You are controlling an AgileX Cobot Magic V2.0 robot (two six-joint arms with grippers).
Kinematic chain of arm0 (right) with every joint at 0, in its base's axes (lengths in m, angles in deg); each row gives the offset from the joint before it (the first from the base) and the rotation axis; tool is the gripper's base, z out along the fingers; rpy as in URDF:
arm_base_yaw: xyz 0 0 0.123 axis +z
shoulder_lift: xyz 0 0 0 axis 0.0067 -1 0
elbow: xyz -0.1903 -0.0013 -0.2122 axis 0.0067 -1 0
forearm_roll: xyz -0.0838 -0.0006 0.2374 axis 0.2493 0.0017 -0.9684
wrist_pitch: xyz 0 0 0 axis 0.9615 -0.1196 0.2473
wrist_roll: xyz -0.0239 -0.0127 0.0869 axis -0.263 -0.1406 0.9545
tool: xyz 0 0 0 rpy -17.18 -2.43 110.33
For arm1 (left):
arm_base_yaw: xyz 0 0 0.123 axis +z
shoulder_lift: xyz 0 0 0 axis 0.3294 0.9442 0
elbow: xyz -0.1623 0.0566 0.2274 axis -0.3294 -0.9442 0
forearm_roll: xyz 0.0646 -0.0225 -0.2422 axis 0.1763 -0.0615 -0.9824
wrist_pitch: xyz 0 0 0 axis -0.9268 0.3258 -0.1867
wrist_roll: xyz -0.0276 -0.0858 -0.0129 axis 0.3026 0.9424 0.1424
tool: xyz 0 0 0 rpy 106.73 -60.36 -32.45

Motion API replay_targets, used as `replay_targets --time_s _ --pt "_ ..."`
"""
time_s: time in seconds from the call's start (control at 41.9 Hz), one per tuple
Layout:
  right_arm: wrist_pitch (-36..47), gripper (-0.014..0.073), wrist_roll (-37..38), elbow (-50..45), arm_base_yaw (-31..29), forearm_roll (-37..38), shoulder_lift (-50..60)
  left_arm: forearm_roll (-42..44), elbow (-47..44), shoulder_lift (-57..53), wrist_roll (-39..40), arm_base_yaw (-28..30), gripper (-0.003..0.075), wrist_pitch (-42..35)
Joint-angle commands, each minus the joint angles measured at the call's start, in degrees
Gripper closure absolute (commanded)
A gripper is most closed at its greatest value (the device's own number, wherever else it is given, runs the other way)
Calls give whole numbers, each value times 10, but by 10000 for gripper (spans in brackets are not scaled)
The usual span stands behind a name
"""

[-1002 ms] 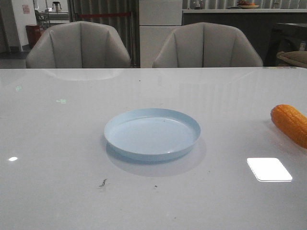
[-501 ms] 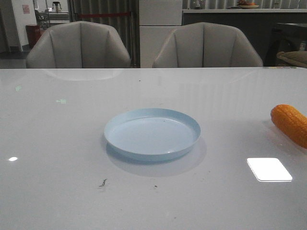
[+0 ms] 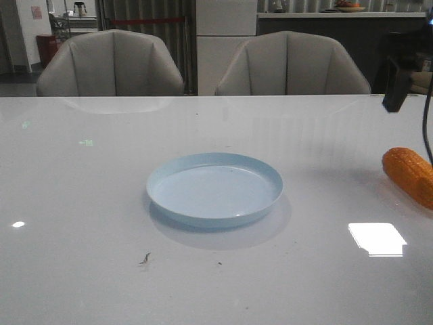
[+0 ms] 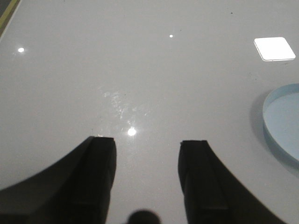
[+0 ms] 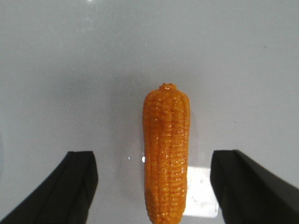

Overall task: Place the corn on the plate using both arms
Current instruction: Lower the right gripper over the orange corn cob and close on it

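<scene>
The pale-blue plate [image 3: 214, 188] sits empty in the middle of the white table. The orange corn [image 3: 409, 175] lies on the table at the far right, well apart from the plate. A black part of my right arm [image 3: 396, 89] hangs above and behind the corn. In the right wrist view my right gripper [image 5: 153, 156] is open, its fingers wide on either side of the corn [image 5: 167, 154] without touching it. My left gripper [image 4: 147, 154] is open and empty over bare table, with the plate's rim [image 4: 280, 121] off to one side. The left gripper is out of the front view.
Two grey chairs [image 3: 111, 64] [image 3: 291, 64] stand behind the table's far edge. A bright light reflection [image 3: 377, 238] lies on the table near the corn. Small dark specks [image 3: 145, 258] lie in front of the plate.
My right arm has come into the front view at the upper right, above the corn. The corn and plate have not moved.
</scene>
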Motion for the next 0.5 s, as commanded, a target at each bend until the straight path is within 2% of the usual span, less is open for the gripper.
replay_targets --time_s 0.0,0.334,0.477 --pt "-13 -11 0 34 -5 6 -16 -9 16 -3 5 2 335 -29" --pt "-17 -3 0 33 -5 5 -82 -9 16 -3 5 2 335 -23" --pt "-14 100 0 33 -5 6 -91 -9 16 -3 5 2 335 -22"
